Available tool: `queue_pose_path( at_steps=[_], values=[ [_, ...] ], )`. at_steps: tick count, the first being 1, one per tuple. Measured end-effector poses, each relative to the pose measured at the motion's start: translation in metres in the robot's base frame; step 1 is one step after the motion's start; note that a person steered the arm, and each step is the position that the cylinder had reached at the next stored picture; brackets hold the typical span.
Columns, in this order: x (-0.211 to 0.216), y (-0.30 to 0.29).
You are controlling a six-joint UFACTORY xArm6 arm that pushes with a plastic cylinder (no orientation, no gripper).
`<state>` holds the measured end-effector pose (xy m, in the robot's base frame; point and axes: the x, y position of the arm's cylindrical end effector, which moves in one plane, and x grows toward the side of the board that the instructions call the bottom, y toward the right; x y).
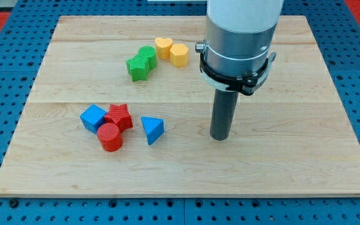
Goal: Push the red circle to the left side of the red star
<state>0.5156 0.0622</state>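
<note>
**Red circle not yet left of the star; my tip stands off to the right**

The red circle (pixel 110 137) sits on the near side of the red star (pixel 119 116), touching it and only slightly to its left, so I judge the task barely begun. The spot to the star's left is taken by the blue cube (pixel 93 117), which touches the star. The circle must travel left and a little farther back, and the cube will likely have to give way or be skirted.

My arm (pixel 239 37) hangs upright over the right half of the desk (pixel 305 156), the rod pointing straight down. My tip (pixel 220 137) rests on the wood, well apart from every block; the blue triangular block (pixel 152 129) lies between it and the red pair. I carry no gripper, only this rod, so nothing is held.

Far back sit the green blocks (pixel 141 62) and two yellow blocks (pixel 171 51), out of the way.
</note>
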Motion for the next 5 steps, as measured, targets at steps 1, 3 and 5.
queue_pose_path(
  at_steps=[1,3,5],
  values=[
    [0.004,0.009],
    [0.038,-0.063],
    [0.027,-0.190]
  ],
)
